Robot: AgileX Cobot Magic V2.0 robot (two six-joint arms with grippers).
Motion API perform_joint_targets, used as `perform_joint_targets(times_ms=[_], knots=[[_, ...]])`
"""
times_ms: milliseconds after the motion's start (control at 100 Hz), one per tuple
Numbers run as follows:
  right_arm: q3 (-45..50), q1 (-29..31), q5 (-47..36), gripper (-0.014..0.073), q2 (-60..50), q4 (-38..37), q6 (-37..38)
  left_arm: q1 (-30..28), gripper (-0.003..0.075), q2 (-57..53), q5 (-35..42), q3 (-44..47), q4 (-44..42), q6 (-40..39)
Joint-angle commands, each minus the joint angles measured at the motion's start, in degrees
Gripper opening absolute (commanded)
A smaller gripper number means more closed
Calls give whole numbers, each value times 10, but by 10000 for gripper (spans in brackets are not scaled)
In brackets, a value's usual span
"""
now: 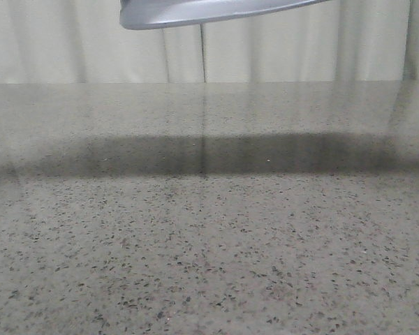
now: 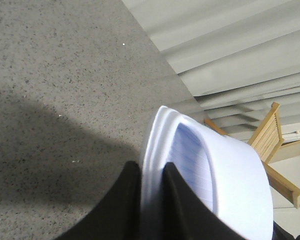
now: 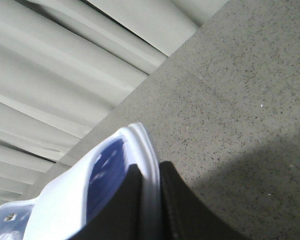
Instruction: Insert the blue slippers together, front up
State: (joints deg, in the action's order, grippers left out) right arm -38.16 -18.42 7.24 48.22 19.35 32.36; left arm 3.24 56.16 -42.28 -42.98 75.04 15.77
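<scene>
My left end effector [image 2: 151, 200] is pinching the sole edge of 1 blue slipper [image 2: 210, 185], dark fingers [image 2: 120, 205] pressed on either side of the rim, hollow opening facing the camera. My right end effector [image 3: 150, 200] is clamped the same way on the rim of the other slipper [image 3: 90, 195]. Both are held up off the speckled grey surface [image 1: 209, 265]. From the front I see only a pale slipper sole [image 1: 195, 12] at the top edge, its shadow falling as a dark band across the surface. Pleated curtains [image 1: 300, 49] hang behind, and a wooden frame [image 2: 275, 150] stands past the surface's edge.
</scene>
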Motion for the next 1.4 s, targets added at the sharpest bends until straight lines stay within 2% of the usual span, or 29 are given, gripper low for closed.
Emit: perform_joint_targets(times_ms=[0, 260, 720, 910, 1390], knots=[[-21, -9, -65, -81, -9, 9, -3, -1, 16, -10, -14, -16, 51, 9], [-21, -30, -68, -81, -9, 9, -3, -1, 16, -8, -21, -16, 51, 12], [-21, -30, -53, -82, -11, 9, -3, -1, 16, -8, -30, -16, 26, 24], [-21, -30, -80, -102, -26, 12, -3, -1, 16, -8, -28, -16, 25, 24], [-21, -30, -68, -102, -28, 21, -3, -1, 16, -8, -29, -16, 34, 29]])
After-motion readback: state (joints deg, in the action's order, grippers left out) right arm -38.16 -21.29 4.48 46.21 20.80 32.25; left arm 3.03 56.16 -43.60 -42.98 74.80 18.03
